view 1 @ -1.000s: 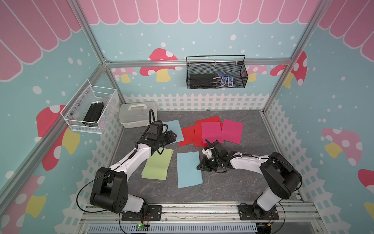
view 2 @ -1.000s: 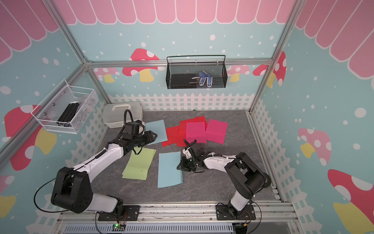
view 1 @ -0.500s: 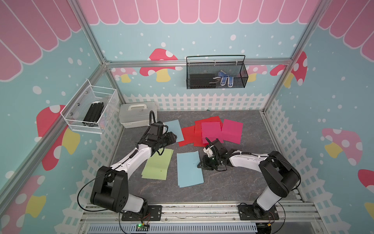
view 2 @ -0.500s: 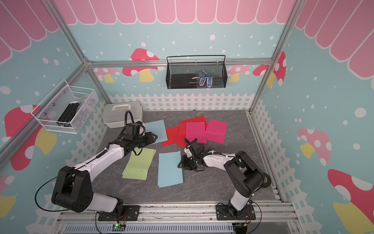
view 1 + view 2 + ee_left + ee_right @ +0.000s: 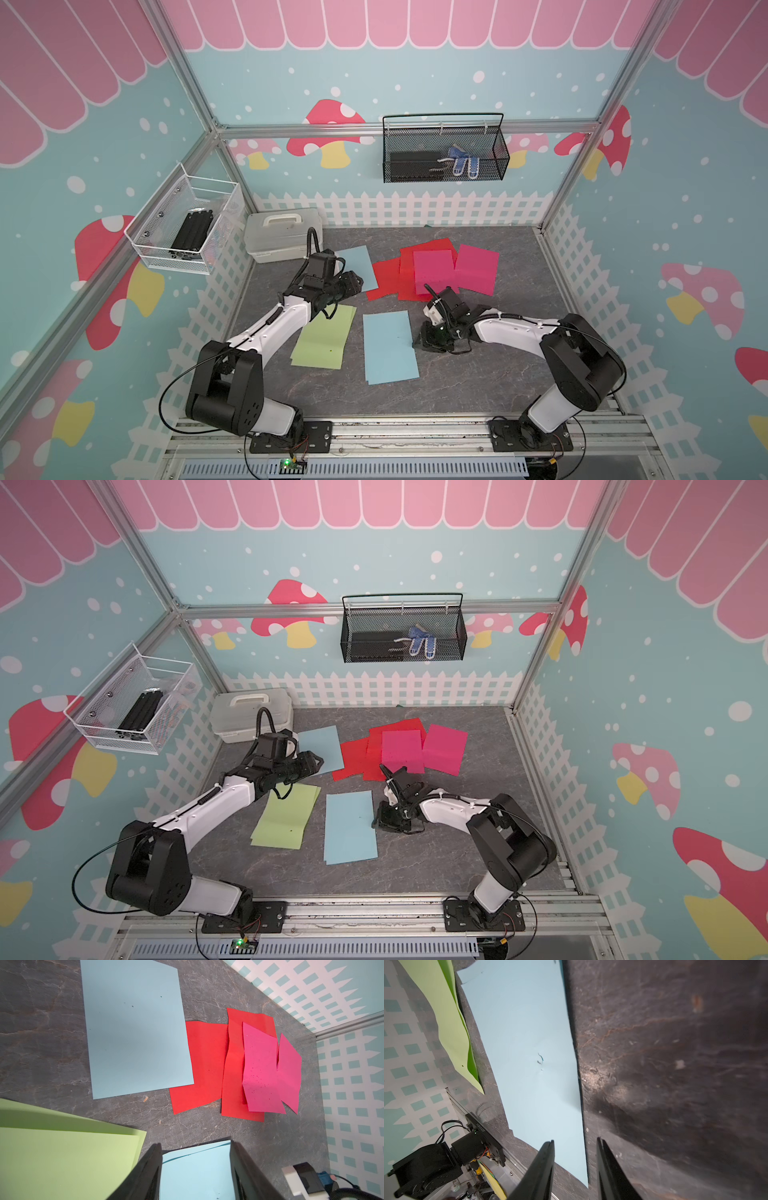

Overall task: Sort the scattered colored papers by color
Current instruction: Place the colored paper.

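Paper in light blue (image 5: 390,347) runs lengthwise front-to-back.

1. Both top views are looking steeply down from above the table's (image 5: 478,386) front edge, sharing the whole surface.
2. Left wrist view is facing the back right corner, close.
3. Right wrist view is skimming low toward the front left corner; both wrist views are catching one blue paper (image 5: 525,1043).

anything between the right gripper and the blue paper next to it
Nothing visible. The right gripper is open at the edge of the front light blue paper, with one finger over the sheet and the other over bare table. The green paper lies on the sheet's far side, away from the gripper.
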Controlling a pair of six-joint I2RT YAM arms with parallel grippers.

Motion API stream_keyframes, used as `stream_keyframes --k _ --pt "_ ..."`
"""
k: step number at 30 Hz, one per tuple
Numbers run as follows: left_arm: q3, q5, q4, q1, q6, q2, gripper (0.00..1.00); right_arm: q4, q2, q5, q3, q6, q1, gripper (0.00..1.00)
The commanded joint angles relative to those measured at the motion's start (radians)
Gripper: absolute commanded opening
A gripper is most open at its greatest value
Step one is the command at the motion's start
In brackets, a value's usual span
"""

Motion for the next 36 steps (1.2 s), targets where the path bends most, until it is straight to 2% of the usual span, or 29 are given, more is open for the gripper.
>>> stream_keyframes --k 1,5,9,17,26,31,36 --pt "0.004 -0.013 -0.005 0.007 0.002 -0.027 0.55 -0.151 -0.089 0.101 0.066 -0.065 0.0 0.36" --pt "0.062 -0.035 -0.068 0.007 0.009 -0.014 0.56 -0.302 -0.12 0.18 0.241 -0.158 -0.003 0.37" --pt "0.129 -0.05 -0.108 0.012 0.014 0.042 0.57 -0.381 -0.009 0.18 0.496 -0.249 -0.015 0.44" --pt "0.314 -0.04 -0.199 0.076 0.029 0.247 0.58 -0.416 0.421 -0.028 0.999 -0.316 -0.121 0.44" --pt "0.517 -0.052 -0.283 0.127 0.066 0.471 0.58 -0.521 0.893 -0.187 1.601 -0.356 -0.17 0.46" --pt "0.574 -0.051 -0.295 0.145 0.074 0.558 0.57 -0.497 1.068 -0.252 1.783 -0.297 -0.172 0.46" --pt "0.594 -0.055 -0.297 0.153 0.079 0.615 0.57 -0.449 1.119 -0.28 1.782 -0.266 -0.17 0.46"
